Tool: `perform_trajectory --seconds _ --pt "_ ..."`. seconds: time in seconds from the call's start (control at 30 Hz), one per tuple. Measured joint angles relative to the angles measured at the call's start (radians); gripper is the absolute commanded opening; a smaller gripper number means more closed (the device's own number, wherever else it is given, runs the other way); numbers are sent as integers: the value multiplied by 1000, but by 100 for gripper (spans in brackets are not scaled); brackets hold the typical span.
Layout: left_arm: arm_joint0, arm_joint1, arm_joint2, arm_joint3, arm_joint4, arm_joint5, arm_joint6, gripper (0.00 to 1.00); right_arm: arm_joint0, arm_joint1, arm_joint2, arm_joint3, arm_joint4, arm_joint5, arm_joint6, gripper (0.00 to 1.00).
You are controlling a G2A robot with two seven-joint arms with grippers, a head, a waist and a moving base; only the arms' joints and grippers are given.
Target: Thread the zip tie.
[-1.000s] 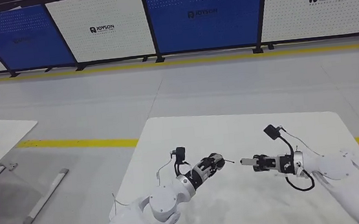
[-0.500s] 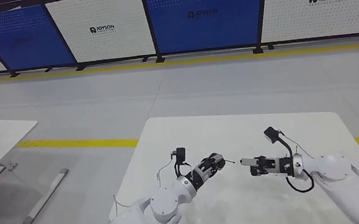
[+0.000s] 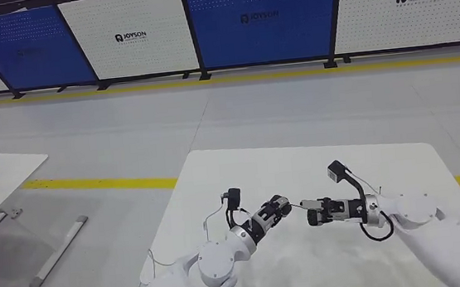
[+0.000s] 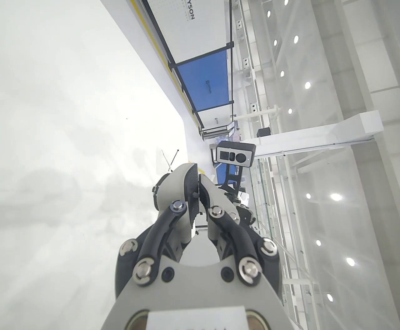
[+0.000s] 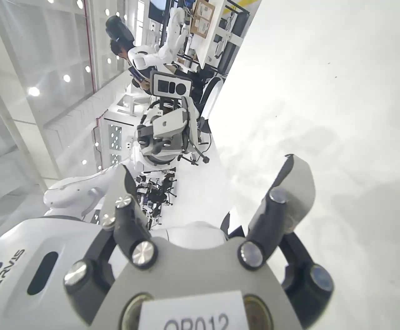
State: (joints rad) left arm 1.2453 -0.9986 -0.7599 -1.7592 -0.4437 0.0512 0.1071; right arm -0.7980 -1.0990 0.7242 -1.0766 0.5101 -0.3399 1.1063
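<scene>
Top view: 1 white surface point(image 3: 217, 178), 2 arms above it, 1 zip tie point(image 3: 296, 208). Left end effector point(image 3: 283, 207) and right end effector point(image 3: 308, 213) face each other near the middle, w/ the thin dark tie between them.

Left wrist view: left fingers are pressed together on the tie; its tip sticks out beyond them.

Right wrist view: right fingers are spread wide, holding nothing. The tie is in the left end effector opposite.
</scene>
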Motion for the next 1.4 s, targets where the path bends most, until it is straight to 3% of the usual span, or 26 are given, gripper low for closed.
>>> perform_trajectory --seconds 0.23,0.27,0.3,0.33,0.43,0.77,0.9,1.2,1.4 --pt "10 -9 -12 8 9 -7 -7 0 -29 -5 22 18 39 0 0 100" --pt "14 -10 -15 5 16 -10 -8 0 -29 -8 23 29 54 0 12 86" --pt "18 -10 -17 2 22 -11 -9 0 -28 -12 24 36 66 0 24 60" --pt "21 -11 -20 -1 28 -12 -10 0 -27 -15 26 44 82 0 37 50" --pt "33 -12 -26 -13 49 -18 -13 0 -17 -29 27 77 118 0 73 35" --pt "59 -21 -53 -24 68 -25 -32 0 10 -67 26 151 116 0 106 24" --pt "61 -26 -59 -23 80 -15 -29 0 14 -76 31 163 112 0 120 25" --pt "61 -41 -63 -15 101 4 -25 0 10 -91 59 171 91 0 139 0" --pt "60 -51 -65 -6 105 15 -34 0 4 -97 81 173 75 0 151 0"
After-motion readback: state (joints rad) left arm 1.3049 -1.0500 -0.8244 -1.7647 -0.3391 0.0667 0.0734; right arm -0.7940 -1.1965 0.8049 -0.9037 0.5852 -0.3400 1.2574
